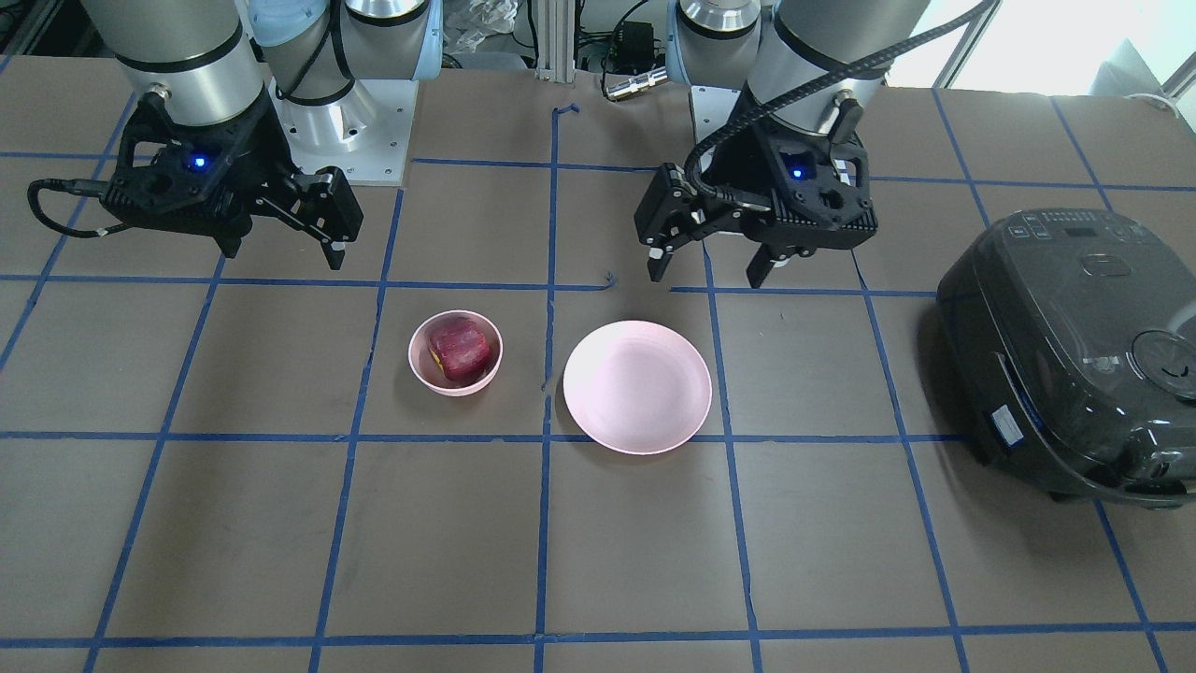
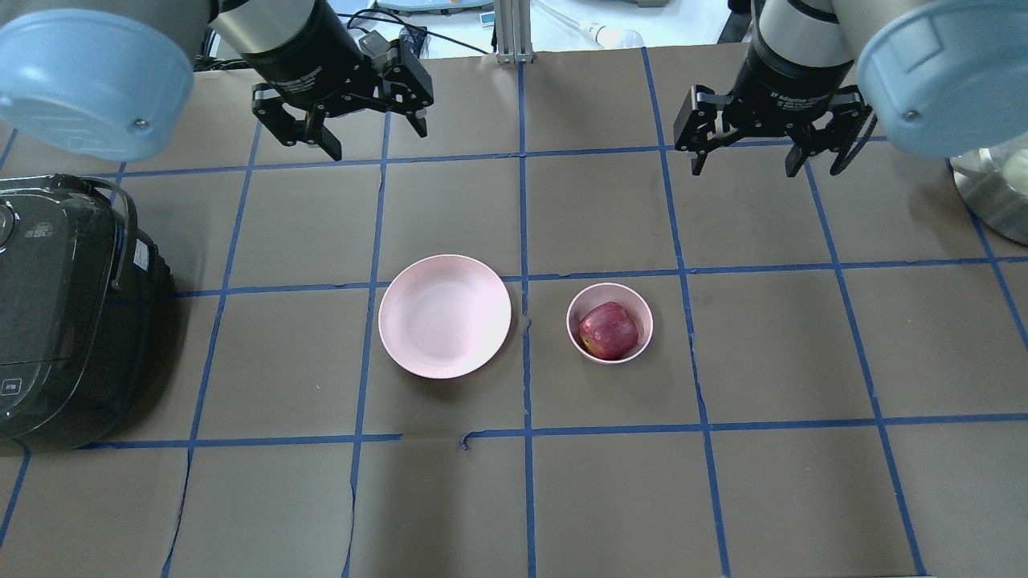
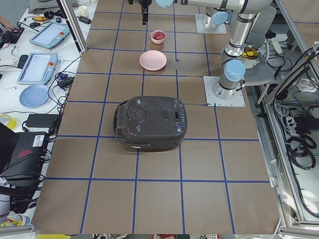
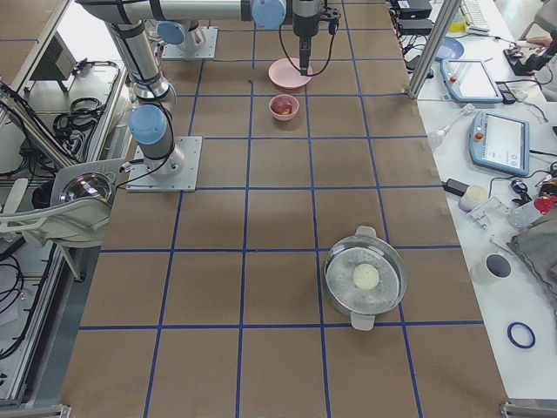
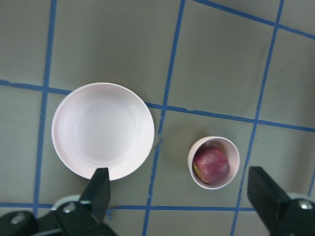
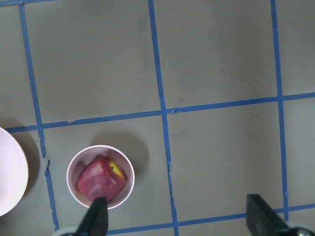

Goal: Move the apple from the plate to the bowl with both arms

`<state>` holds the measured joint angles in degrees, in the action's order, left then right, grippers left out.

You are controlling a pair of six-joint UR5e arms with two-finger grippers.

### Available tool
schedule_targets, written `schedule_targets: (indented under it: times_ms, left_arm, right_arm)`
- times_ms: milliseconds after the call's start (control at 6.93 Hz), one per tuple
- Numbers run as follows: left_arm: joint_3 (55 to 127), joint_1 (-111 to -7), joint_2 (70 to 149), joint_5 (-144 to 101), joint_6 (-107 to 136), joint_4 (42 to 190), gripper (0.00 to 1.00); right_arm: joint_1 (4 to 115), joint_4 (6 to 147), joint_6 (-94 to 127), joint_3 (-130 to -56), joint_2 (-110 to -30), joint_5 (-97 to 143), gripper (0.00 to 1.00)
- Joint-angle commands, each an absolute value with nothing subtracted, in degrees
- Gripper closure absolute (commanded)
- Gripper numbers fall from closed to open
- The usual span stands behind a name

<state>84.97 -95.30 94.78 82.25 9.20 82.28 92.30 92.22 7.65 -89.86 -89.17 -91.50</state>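
Apple (image 2: 608, 330) in bowl (image 2: 634, 299), just right of plate (image 2: 444, 315); left claw (image 2: 377, 138) and right claw (image 2: 745, 168) spread wide, holding nothing.

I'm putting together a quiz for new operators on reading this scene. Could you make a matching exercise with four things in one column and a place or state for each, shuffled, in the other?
Column one:
1. apple
2. plate
3. rice cooker
4. left gripper

Column two:
A. open, holding nothing
B. empty
C. inside the bowl
D. black, lid shut, on the robot's left side

Pairs: 1-C, 2-B, 3-D, 4-A
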Motion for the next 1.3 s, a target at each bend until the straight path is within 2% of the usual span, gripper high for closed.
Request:
schedule_targets:
  times_ms: [0,1154]
  left_arm:
    - [85.51,-93.60,94.48,89.89,-0.25,82.53,0.00]
    - [87.71,-93.52,94.40,89.65,-1.05,81.83,0.00]
  right_arm:
    - [92.11,88.33,6.42,-89.74,-89.56,-89.92,0.00]
    - [92.02,85.34,6.42,-90.00,-90.26,-90.79,0.00]
